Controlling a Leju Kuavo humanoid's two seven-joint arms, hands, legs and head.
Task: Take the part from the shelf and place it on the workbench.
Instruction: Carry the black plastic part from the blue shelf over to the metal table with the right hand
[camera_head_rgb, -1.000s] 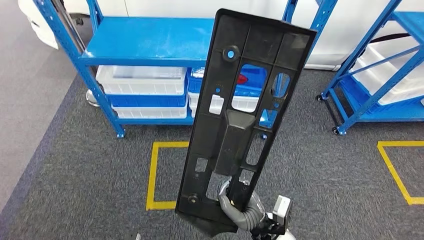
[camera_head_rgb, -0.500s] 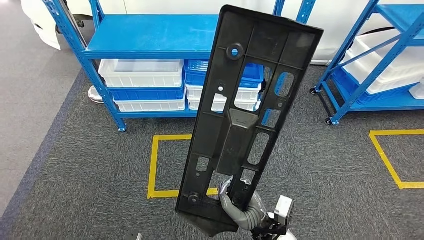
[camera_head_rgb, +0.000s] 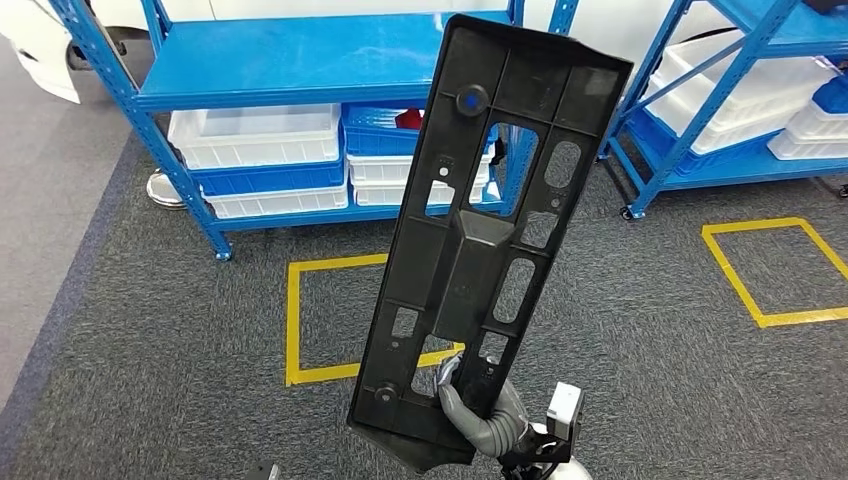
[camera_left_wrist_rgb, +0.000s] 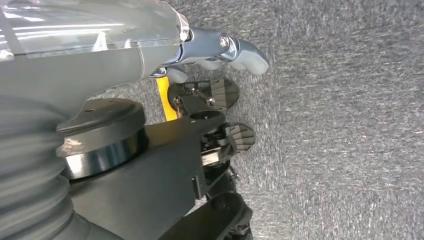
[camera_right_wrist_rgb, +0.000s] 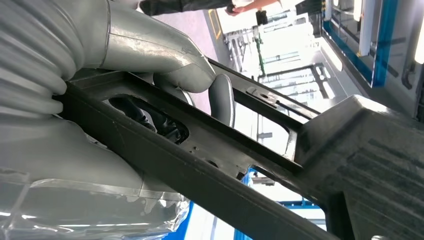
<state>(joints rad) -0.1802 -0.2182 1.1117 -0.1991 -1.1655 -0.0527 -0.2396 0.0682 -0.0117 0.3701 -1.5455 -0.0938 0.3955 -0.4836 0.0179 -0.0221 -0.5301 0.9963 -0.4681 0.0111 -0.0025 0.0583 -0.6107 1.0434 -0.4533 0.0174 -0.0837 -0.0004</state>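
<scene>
A long black plastic part (camera_head_rgb: 480, 250) with several cut-outs stands nearly upright and tilted a little to the right in the middle of the head view. My right hand (camera_head_rgb: 480, 415) grips its lower end from behind, fingers hooked through a cut-out. Seen from the right wrist, the thumb (camera_right_wrist_rgb: 150, 55) presses on a rib of the part (camera_right_wrist_rgb: 210, 170). My left hand (camera_left_wrist_rgb: 220, 95) hangs over the grey carpet with its fingers apart and nothing in it.
A blue shelf (camera_head_rgb: 300, 60) with white and blue bins (camera_head_rgb: 255, 135) stands behind the part. A second blue shelf (camera_head_rgb: 700, 100) with bins is at the right. Yellow tape squares (camera_head_rgb: 292, 320) (camera_head_rgb: 770, 270) mark the carpet.
The whole view has turned right: shelves and floor squares slid left in the picture. The part stays gripped in my right hand at the same tilt.
</scene>
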